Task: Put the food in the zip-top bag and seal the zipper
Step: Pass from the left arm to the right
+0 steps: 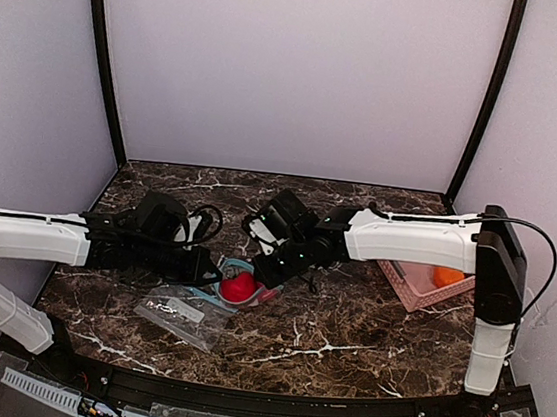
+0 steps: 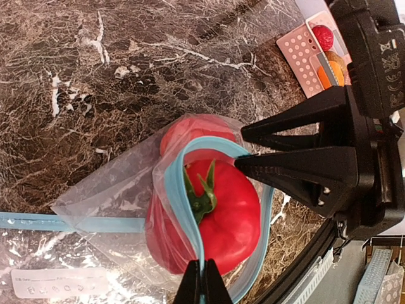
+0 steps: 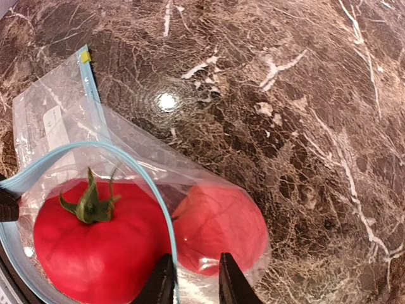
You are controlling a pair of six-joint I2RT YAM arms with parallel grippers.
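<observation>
Now left arm (image 1: 29,235) and right arm (image 1: 411,239) reach inward, low; left jaws pinch zipper (image 2: 172,187) tight, right jaws half-open astride bag (image 2: 114,190) rim.

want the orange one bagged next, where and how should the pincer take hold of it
Grip the orange piece across its round middle, coming straight down from above: it lies inside the pink basket, whose walls likely block a sideways approach. The right pincer is nearer, but it stands open astride the rim of the zip-top bag, which the left pincer grips.
</observation>
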